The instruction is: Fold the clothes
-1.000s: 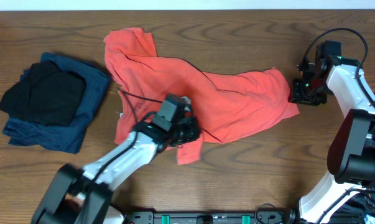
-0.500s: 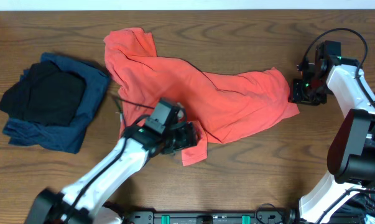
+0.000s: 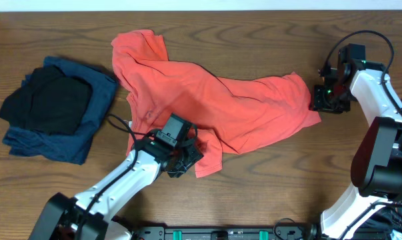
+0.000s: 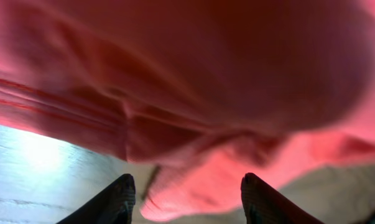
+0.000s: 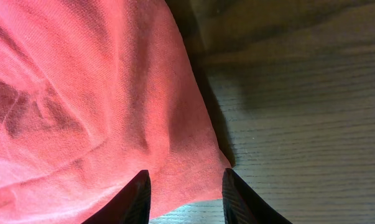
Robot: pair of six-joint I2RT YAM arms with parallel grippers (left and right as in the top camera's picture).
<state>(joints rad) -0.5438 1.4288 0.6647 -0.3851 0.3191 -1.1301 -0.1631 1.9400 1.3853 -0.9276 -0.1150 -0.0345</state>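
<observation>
Coral-red T-shirt (image 3: 207,110) sprawls mid-table from overhead, its near flap dropped a moment ago by the left gripper (image 3: 179,160), now backed off; folding barely begun. Left wrist: jaws parted, empty. Right wrist: right gripper (image 5: 184,183) parted over the shirt's edge. Dark wood table (image 3: 267,193); dark clothes (image 3: 54,110) stacked left.

Left arm (image 3: 124,181) comes in from the near edge, left of centre, and stretches out diagonally toward the far right, white link lying pretty low. Wrist is bent over, so the left gripper (image 3: 181,160) aims downward around the near middle. In the wrist view its two black fingers (image 4: 122,200) sit well apart, nothing pinched. Right arm (image 3: 373,90) is over on the far right, elbow folded, forearm reaching left. The right gripper (image 3: 324,99) points down too, fingertips partly spread with a clear gap between them.
</observation>
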